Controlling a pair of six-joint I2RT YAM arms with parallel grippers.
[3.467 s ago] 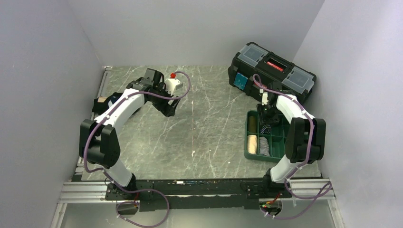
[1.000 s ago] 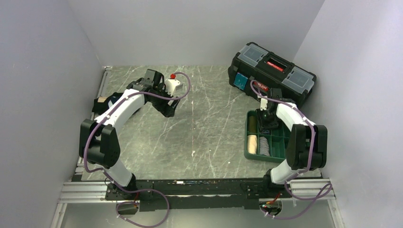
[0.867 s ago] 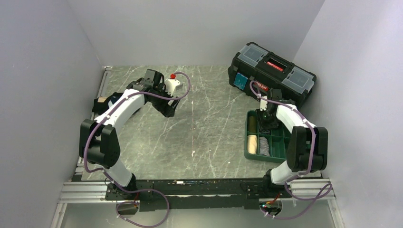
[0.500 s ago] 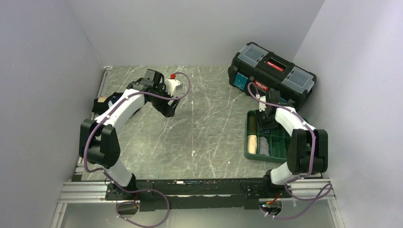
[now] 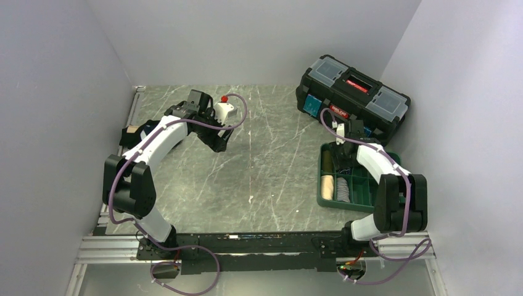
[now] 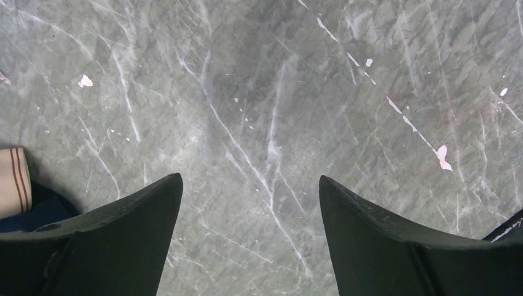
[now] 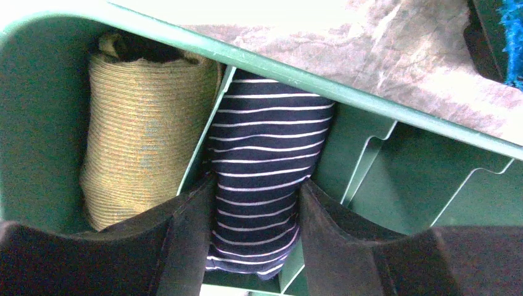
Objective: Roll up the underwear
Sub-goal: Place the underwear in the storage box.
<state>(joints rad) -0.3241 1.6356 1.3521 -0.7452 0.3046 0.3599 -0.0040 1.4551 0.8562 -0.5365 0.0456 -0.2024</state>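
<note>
Right gripper [image 7: 256, 182]: jaws flank the striped underwear roll [image 7: 265, 123] in a green tray [image 7: 370, 105] compartment. Clamped or loose, cannot tell. The roll's near end shows between the jaws.
Left gripper [image 6: 250, 177]: jaws open over bare bench [image 6: 277, 92]. Tan-banded garment [image 6: 11, 182] cut off at 9 o'clock.

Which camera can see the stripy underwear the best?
The right wrist view. The striped underwear fills the middle, rolled up in a compartment of the green tray, its white stripes clear. In the top view the right arm hides that spot. The left wrist view looks at the tabletop, not the tray.
</note>
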